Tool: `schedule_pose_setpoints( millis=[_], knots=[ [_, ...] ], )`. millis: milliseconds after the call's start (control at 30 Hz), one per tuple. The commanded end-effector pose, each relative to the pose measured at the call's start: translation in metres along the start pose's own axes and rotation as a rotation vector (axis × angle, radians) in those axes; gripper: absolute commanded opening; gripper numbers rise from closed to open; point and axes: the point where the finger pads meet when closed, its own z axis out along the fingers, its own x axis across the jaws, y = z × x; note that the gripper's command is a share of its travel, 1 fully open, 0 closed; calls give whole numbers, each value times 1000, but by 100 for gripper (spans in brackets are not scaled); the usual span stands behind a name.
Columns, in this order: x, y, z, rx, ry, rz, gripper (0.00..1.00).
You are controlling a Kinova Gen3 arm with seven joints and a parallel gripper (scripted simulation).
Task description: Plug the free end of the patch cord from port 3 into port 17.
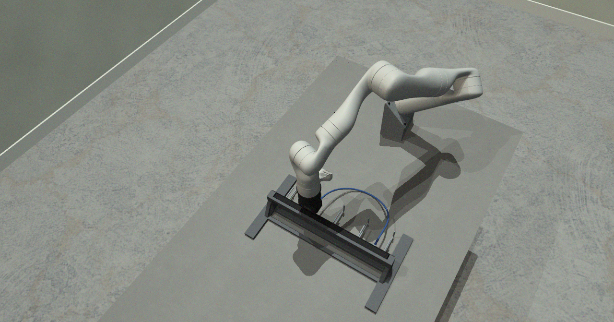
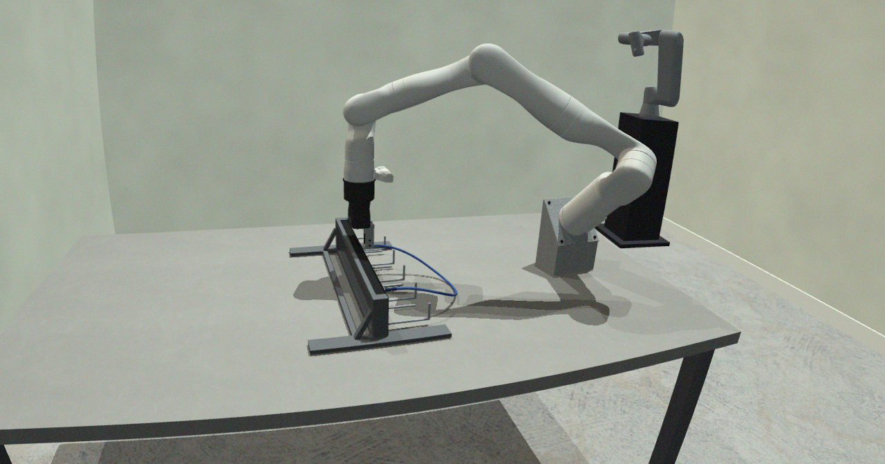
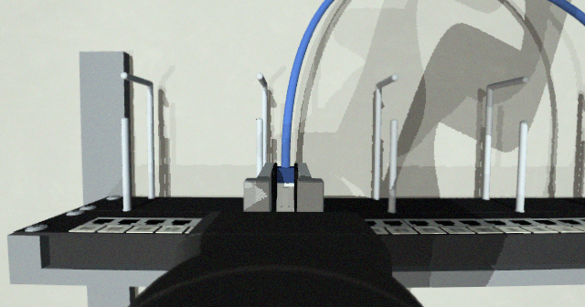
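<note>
The blue patch cord (image 1: 354, 188) (image 2: 440, 270) (image 3: 297, 65) arches up from its plugged end (image 1: 376, 243) near one end of the rack (image 1: 372, 301) (image 2: 379, 319) (image 3: 46, 276) to my gripper (image 2: 369, 236) (image 3: 285, 178). My gripper points down, close against the jack side of the panel, and is shut on the cord's free plug; the blue boot (image 3: 285, 174) shows between the fingers. My gripper body hides the plug's nose and the jacks there, so I cannot tell how deep it sits or which port it faces. The number plates cannot be read. The rack stands upright.
Thin metal cord-support rods (image 3: 126, 165) (image 3: 261, 129) (image 3: 377, 142) (image 3: 488, 138) stick out from the panel on both sides of the fingers; one pair is close beside them. Jacks (image 3: 137, 226) (image 3: 475, 228) show left and right of the gripper body. The table's edge (image 2: 556, 379) is well away from the rack.
</note>
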Motion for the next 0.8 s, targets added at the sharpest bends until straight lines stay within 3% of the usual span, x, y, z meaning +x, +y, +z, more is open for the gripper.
schedule_pose_setpoints(
  millis=[0, 767],
  knots=[
    [-3, 1, -1, -1, -10, -6, 0],
    [-3, 2, -2, -3, -10, -5, 0]
  ],
)
